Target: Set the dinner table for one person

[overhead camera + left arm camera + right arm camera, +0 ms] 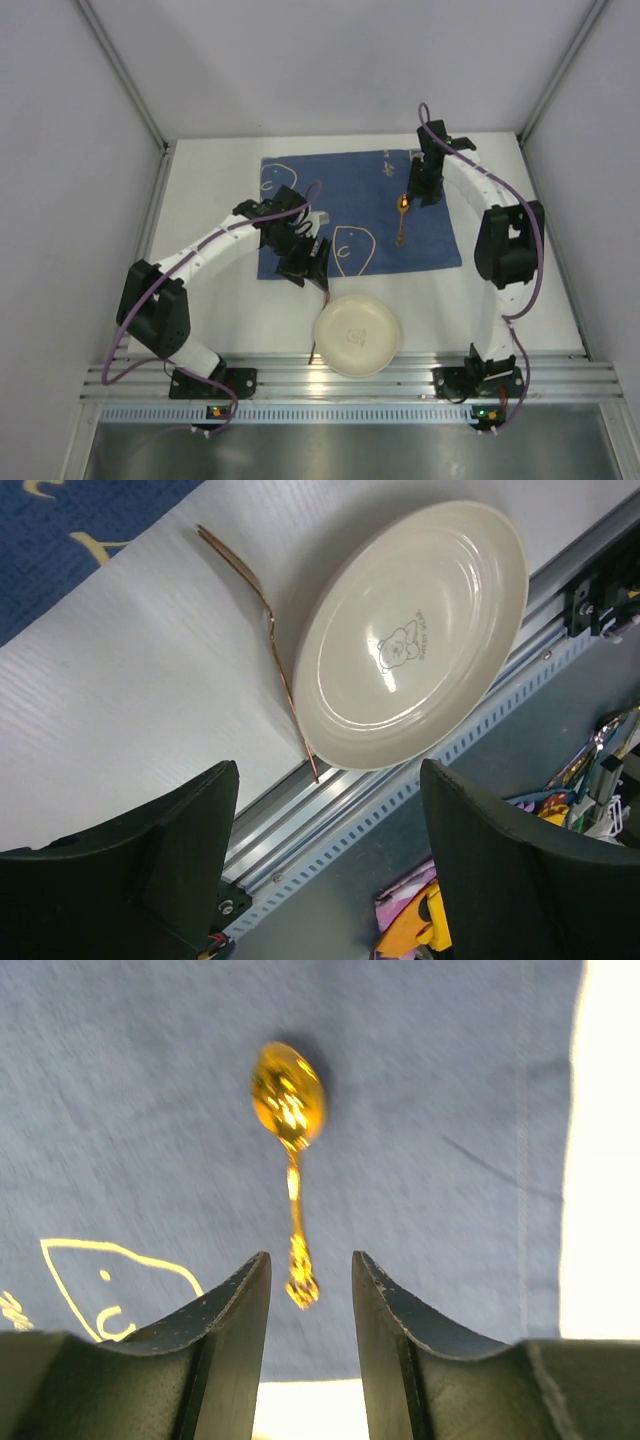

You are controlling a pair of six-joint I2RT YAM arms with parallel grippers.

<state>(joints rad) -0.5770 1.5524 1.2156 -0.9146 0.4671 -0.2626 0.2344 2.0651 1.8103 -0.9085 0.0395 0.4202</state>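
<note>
The white dinner table (205, 310) carries a cream plate (357, 335) near its front rail. A thin copper fork (313, 352) lies just left of the plate. In the left wrist view the plate (410, 640) and the fork (268, 620) lie beyond my open, empty left gripper (330, 860). That gripper (310, 265) hovers over the blue cloth's front edge. A gold spoon (401, 215) lies on the cloth. My right gripper (427, 185) is above it, partly closed. In its wrist view the spoon's (291, 1140) handle end sits between the fingertips of the gripper (311, 1275), ungripped.
The blue cloth with fish outlines (360, 195) covers the table's far middle. The ribbed aluminium rail (350, 385) runs along the near edge, and the plate's rim overhangs it slightly. Grey walls enclose the left, right and back sides.
</note>
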